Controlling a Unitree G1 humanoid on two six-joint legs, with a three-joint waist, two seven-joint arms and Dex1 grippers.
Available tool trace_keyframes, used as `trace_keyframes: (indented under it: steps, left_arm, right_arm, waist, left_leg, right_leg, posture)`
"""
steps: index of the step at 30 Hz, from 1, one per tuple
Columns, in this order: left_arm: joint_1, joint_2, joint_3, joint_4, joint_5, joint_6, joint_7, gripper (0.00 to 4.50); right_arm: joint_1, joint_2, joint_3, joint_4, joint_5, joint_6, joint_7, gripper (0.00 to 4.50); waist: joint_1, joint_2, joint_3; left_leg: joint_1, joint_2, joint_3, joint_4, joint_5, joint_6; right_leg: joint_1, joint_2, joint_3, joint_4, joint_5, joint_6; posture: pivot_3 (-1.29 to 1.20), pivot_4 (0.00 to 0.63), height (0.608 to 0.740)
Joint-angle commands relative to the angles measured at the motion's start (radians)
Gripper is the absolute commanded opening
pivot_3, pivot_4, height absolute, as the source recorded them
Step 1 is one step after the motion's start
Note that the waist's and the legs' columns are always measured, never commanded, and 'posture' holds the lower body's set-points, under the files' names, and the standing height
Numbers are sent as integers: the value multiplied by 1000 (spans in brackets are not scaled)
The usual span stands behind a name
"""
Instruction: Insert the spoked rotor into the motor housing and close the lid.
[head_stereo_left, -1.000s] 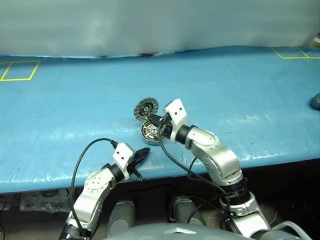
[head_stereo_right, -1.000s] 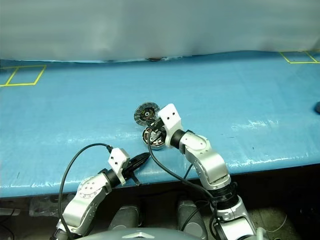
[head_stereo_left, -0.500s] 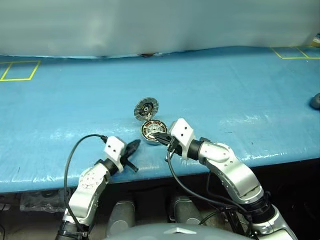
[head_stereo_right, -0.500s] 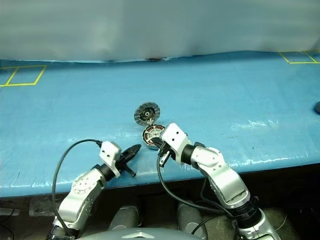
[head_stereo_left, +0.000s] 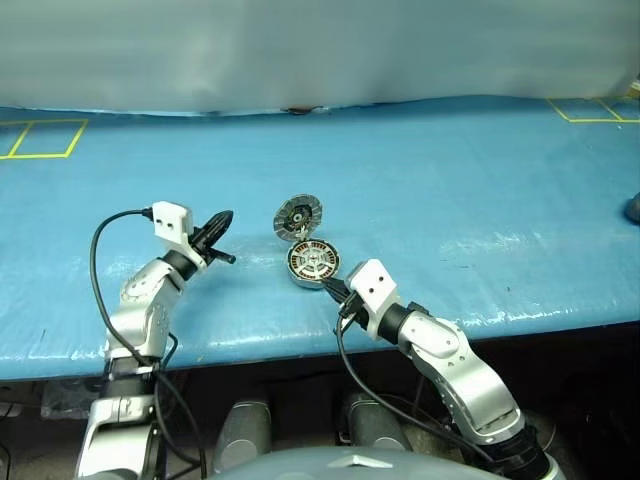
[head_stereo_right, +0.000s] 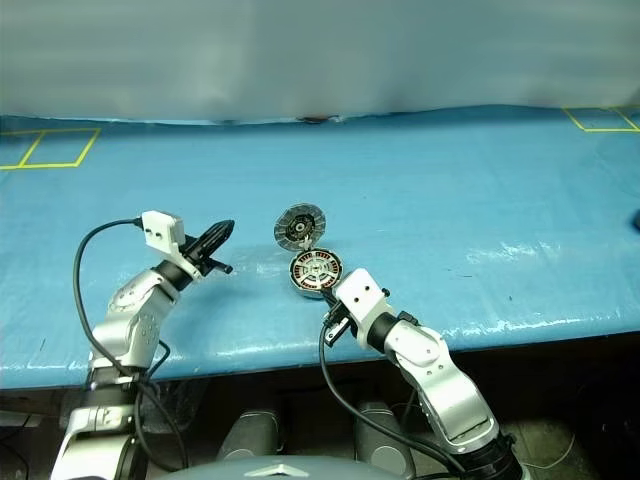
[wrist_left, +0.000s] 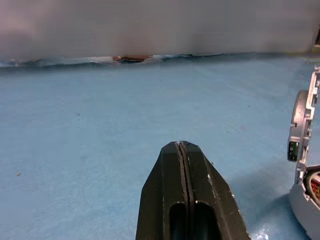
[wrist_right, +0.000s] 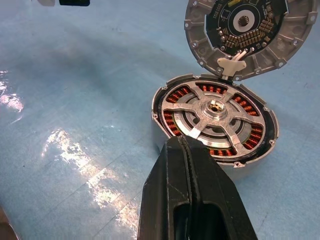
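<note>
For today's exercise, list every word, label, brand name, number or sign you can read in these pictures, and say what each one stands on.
No readable text anywhere.
Round silver-grey hinged lid: its dark inner circuit face carries tiny markings, too small to read.
Short round metal motor housing with copper windings, with the silver spoked rotor seated in it: no lettering visible.
Blue table cover: yellow taped square outlines, no words or numbers.

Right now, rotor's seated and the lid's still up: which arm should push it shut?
Probably left. The left gripper, shut, hangs level with the raised lid, on its open side. The right gripper, shut, sits low, just before the motor housing, where the spoked rotor lies.
</note>
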Motion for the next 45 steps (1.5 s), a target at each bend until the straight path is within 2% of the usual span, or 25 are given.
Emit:
trace_keyframes:
  steps: [1,10,13,17,20,31,45]
  left_arm:
    - [-110,25,25,136,-24,12,-54,0]
    - [-421,32,-35,573,40,-16,-271,0]
    - [-478,29,-49,662,55,-20,-343,0]
    - [-552,19,-132,755,128,-39,-496,0]
    - [-594,8,-157,808,160,-52,-536,0]
    - [-670,-9,-163,884,222,-123,-601,0]
    - [-679,-10,-173,858,250,-154,-678,0]
  right_arm:
    - [8,6,-10,-51,3,-24,-3,16]
    - [40,19,-11,-82,-9,-27,-28,16]
    - [48,22,-11,-92,-12,-23,-31,16]
    - [56,22,-6,-114,-18,-9,-37,16]
    - [67,24,-13,-126,-15,-6,-43,16]
    - [140,51,-21,-109,-6,-55,-75,16]
    - [157,104,-67,9,-18,-207,-101,16]
  waist:
    - [-2,0,0]
    - [-3,-1,0]
    - [-8,-1,0]
    - [-10,-1,0]
    - [-10,-1,0]
    - [-11,-1,0]
    - [-12,-1,0]
  left_leg:
    - [0,0,0,0,0,0]
    - [-1,-1,-1,0,0,0]
    - [-2,-1,0,0,0,0]
    - [-2,-1,-1,0,0,0]
    - [-2,-1,-1,0,0,0]
    - [-2,-1,-1,0,0,0]
    - [-2,-1,-1,1,0,0]
  right_leg:
    - [0,0,0,0,0,0]
    - [0,0,0,0,3,5]
    - [0,0,0,-1,4,6]
    - [-1,0,0,0,4,6]
    - [-1,0,0,0,4,6]
    - [-1,0,0,0,4,6]
    - [-1,0,0,1,4,6]
  posture:
    - [0,150,740]
    - [0,150,740]
    - [0,150,740]
    - [0,150,740]
    - [0,150,740]
    - [0,150,740]
    - [0,150,740]
